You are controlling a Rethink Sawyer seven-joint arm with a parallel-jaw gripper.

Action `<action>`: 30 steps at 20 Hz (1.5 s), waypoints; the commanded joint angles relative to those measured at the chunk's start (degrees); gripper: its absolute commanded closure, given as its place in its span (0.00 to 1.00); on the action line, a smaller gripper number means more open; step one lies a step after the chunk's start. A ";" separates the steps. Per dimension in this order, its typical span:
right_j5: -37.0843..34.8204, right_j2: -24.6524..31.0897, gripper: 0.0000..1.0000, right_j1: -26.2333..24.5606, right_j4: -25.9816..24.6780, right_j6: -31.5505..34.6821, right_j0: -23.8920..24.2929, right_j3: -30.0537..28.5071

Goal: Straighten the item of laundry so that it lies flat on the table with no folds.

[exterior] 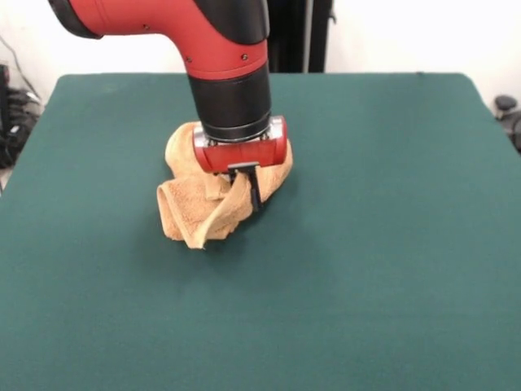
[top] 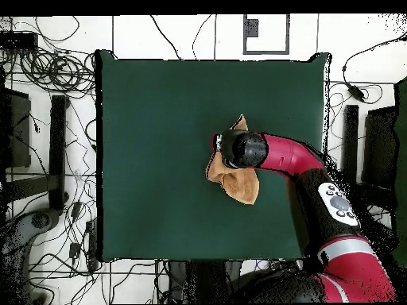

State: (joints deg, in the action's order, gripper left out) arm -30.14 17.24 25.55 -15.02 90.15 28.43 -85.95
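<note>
The item of laundry [exterior: 199, 213] is a tan-orange terry towel, bunched and folded into a heap near the middle of the dark green table [exterior: 391, 244]. My gripper [exterior: 247, 189] comes straight down onto the heap's right part, and a fold of towel rises up against the black fingers [exterior: 256, 192], which look closed on that cloth. In the overhead view the towel [top: 241, 186] pokes out on both sides of the arm's wrist, with a pointed corner toward the far side. The gripper's tips are hidden there beneath the wrist.
The table's green cloth [top: 159, 143] spreads wide around the towel on all sides. Cables and dark equipment [top: 48, 143] lie on the floor beyond the table edges. The red arm [top: 298, 159] reaches in across the table's right part in the overhead view.
</note>
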 commanded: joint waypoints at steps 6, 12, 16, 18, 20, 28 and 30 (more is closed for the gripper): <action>-10.99 0.36 1.00 4.94 0.48 4.50 -8.26 1.77; -11.51 -1.21 1.00 6.08 0.62 6.77 -10.32 1.67; -11.82 -1.36 1.00 6.70 0.96 6.68 -10.76 1.17; -11.90 -1.30 1.00 6.07 1.00 6.43 -10.91 1.96; -11.73 -1.31 1.00 5.50 0.92 6.29 -11.05 2.43; -10.66 -1.97 1.00 3.77 0.63 7.00 -12.54 3.79; -10.34 -2.46 1.00 4.07 0.82 7.89 -13.24 3.36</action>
State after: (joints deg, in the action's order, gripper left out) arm -36.60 14.98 32.56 -15.14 90.15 18.41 -83.71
